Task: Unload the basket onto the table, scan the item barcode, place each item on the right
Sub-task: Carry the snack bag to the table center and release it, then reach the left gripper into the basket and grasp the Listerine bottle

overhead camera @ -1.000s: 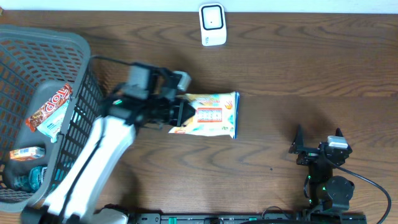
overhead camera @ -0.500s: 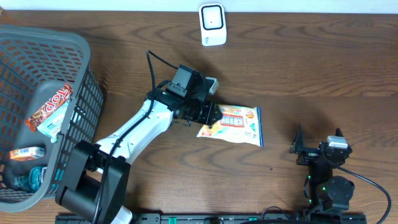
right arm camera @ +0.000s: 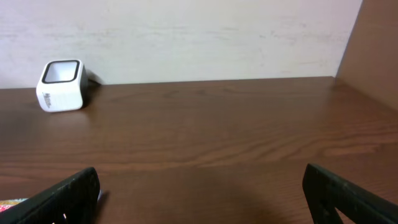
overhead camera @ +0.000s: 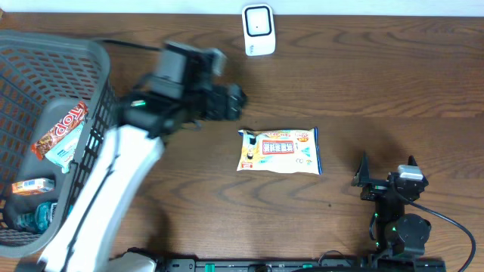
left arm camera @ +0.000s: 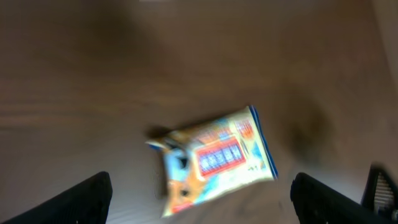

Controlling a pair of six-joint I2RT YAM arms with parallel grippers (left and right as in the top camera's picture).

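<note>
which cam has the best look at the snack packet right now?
Overhead: the snack packet lies whole and sharp on the table. Left wrist shows it whole but motion-blurred. Right wrist catches at most a sliver at its lower left edge.

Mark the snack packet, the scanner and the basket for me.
snack packet (overhead camera: 278, 150), overhead view, middle of its printed face.
scanner (overhead camera: 259, 29), overhead view, centre of its white top.
basket (overhead camera: 45, 38), overhead view, on its far rim.

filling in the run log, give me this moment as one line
left gripper open, clear of snack packet | snack packet flat on table | right gripper open, empty | scanner at far edge
</note>
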